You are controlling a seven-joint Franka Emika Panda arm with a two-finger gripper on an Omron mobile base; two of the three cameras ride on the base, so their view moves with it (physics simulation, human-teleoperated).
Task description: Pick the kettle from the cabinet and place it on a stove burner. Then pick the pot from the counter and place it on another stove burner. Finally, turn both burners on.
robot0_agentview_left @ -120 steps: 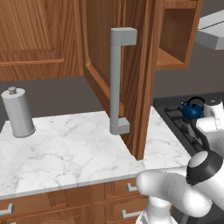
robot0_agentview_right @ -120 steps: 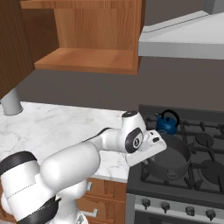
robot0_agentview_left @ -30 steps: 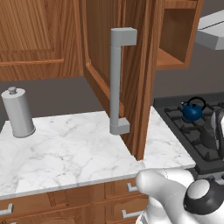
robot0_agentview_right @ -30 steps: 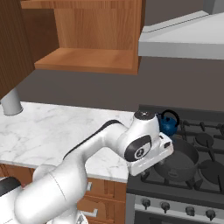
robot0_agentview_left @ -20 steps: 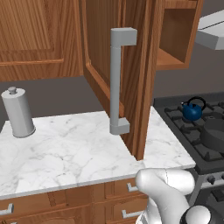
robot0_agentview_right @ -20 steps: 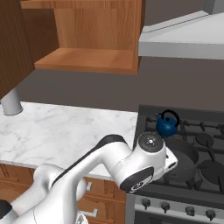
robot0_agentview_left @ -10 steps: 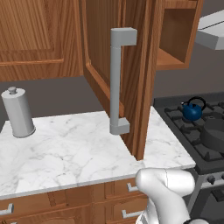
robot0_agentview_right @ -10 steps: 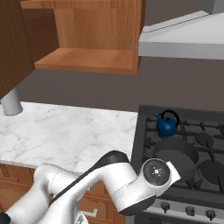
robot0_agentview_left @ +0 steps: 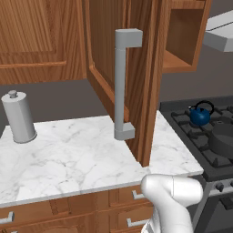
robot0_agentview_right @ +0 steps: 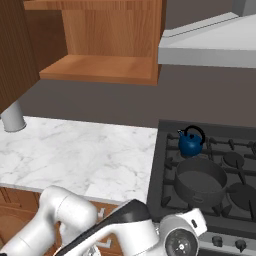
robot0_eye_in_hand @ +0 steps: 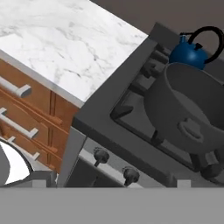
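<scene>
Kettle (robot0_agentview_right: 190,142) sits upright on a rear burner of the stove (robot0_agentview_right: 165,165), black arched handle up; which way the spout points cannot be told. Seen also from the left base camera (robot0_agentview_left: 200,114) and the hand camera (robot0_eye_in_hand: 188,53).

Pot (robot0_agentview_right: 200,180) stands upright on the front burner just in front of the kettle, mouth up, one loop handle facing the stove's front edge in the hand view (robot0_eye_in_hand: 192,131). Pot and kettle sit close together; contact cannot be judged.

Cabinet (robot0_agentview_left: 150,82) door hangs open over the worktop (robot0_agentview_left: 68,159), its long grey bar handle (robot0_agentview_left: 122,82) vertical. Grey canister (robot0_agentview_left: 19,117) stands at the worktop's left end.

Two control knobs (robot0_eye_in_hand: 116,164) show on the stove front, near the camera.

Claw stands fully open, holding nothing.

Since six seconds ago the arm has dropped from over the burners to low in front of the stove; kettle unchanged, pot shifted a little to the right and lower.
</scene>
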